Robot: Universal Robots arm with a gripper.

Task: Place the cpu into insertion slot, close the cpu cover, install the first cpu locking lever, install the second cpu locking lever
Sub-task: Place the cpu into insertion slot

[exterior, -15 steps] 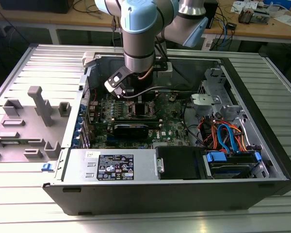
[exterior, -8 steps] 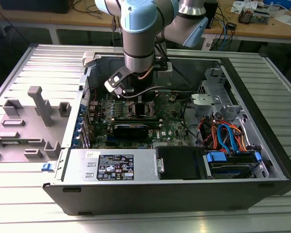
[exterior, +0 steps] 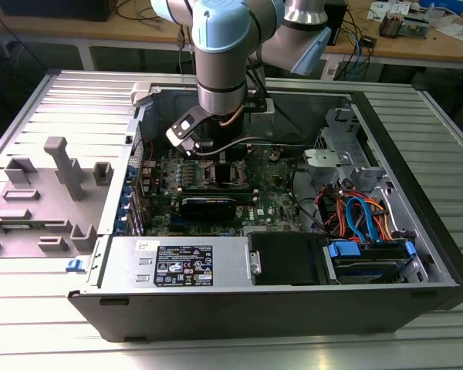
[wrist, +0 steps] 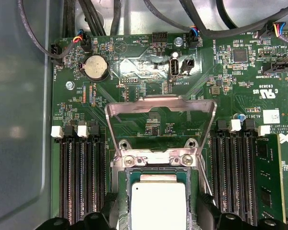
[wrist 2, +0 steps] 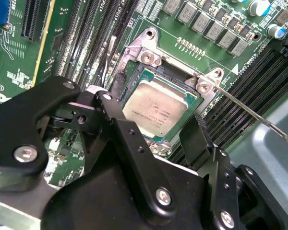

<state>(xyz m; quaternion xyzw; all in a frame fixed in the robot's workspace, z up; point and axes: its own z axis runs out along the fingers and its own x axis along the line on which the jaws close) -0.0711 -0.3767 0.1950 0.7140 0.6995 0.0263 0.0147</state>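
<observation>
Arm (exterior: 220, 77) vertical, jaws astride cpu (wrist 2: 156, 112)

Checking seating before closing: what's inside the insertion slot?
The cpu lies flat inside the insertion slot, cpu cover raised open. The contacts under the chip are covered.

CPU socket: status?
Status: gripper over slot, jaws open, empty; cpu seated; cover up, lever free.
</observation>
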